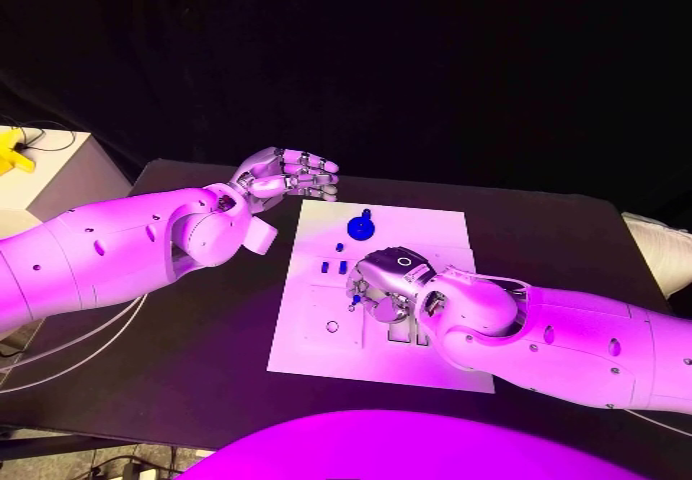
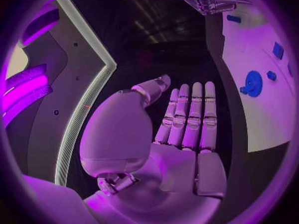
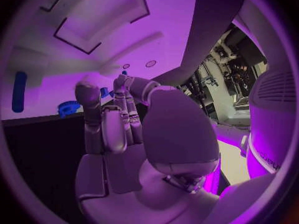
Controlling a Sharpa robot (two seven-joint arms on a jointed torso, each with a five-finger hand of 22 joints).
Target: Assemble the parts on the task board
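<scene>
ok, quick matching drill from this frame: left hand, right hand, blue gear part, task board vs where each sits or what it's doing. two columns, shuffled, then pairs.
1. left hand
2. right hand
3. blue gear part
4. task board

A. white plate mid-table
B. lies near the board's far edge
C. over the board's middle, fingers down at a small blue piece
D. off the board's far left corner, holding nothing

Pairs: 1-D, 2-C, 3-B, 4-A

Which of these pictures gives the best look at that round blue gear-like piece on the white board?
The left wrist view: the round blue part shows whole and close on the task board. The head view shows it small. The right wrist view shows it edge-on, toothed rim visible.
</scene>
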